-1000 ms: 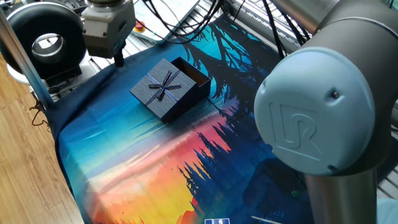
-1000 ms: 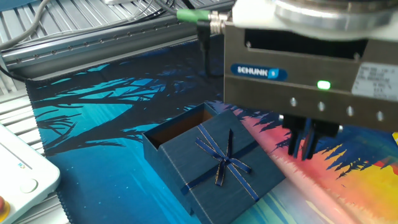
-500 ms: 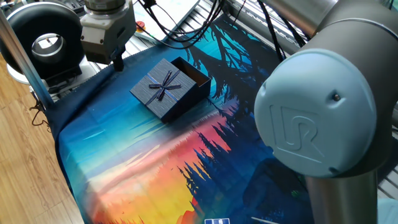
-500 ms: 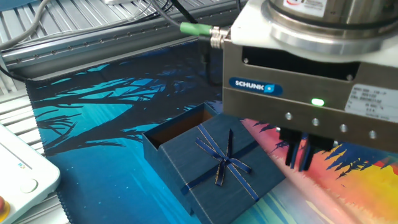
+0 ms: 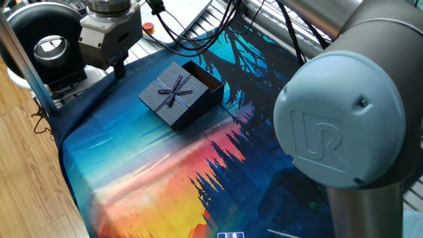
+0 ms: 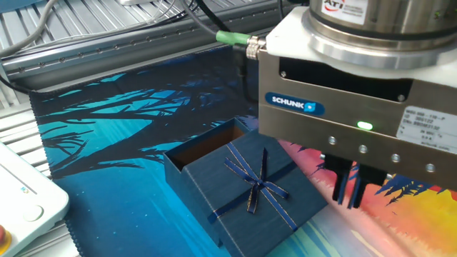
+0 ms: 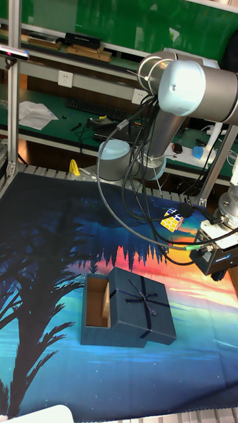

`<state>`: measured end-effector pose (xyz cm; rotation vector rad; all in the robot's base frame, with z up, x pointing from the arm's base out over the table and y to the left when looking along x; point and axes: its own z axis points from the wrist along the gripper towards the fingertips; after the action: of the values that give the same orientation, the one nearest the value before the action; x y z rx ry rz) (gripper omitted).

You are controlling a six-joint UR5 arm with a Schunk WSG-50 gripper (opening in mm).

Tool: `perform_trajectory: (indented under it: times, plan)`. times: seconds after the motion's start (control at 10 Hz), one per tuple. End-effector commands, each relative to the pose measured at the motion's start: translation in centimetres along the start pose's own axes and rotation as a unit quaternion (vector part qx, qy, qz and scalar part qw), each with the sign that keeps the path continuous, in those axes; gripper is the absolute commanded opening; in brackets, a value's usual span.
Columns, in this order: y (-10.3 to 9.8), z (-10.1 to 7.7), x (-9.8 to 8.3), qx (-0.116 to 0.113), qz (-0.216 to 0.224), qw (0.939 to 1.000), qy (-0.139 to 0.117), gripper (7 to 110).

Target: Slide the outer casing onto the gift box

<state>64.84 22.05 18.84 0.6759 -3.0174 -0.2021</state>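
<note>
The outer casing [image 5: 173, 94], a ribbed navy lid with a thin ribbon bow, rests askew on the gift box. It covers most of the gift box [image 5: 207, 80], whose open end with a brownish inside sticks out on one side. The other fixed view shows the same overlap of casing [image 6: 250, 189] and gift box [image 6: 207, 146], as does the tall view of casing [image 7: 142, 304] and gift box [image 7: 98, 301]. My gripper [image 6: 350, 187] hangs beside the casing, apart from it. Its dark fingers are close together and hold nothing. It is near the mat's edge [image 5: 119, 68].
A colourful cube [image 7: 172, 220] sits on the mat away from the box. A black round device [image 5: 46, 43] stands off the mat's corner. A white unit with a red button [image 6: 21, 203] lies beside the mat. Cables [image 7: 125, 198] loop over the mat. The arm's large grey joint [image 5: 344, 125] fills the right.
My gripper has drifted a little further from the casing, toward the mat's edge. The casing and gift box have not moved.
</note>
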Motion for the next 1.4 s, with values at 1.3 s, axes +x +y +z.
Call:
perform_trajectory:
  times: [1.3]
  plan:
    - [-1.4,-0.1,-0.5,0.026,0.03,0.9992,-0.011,7]
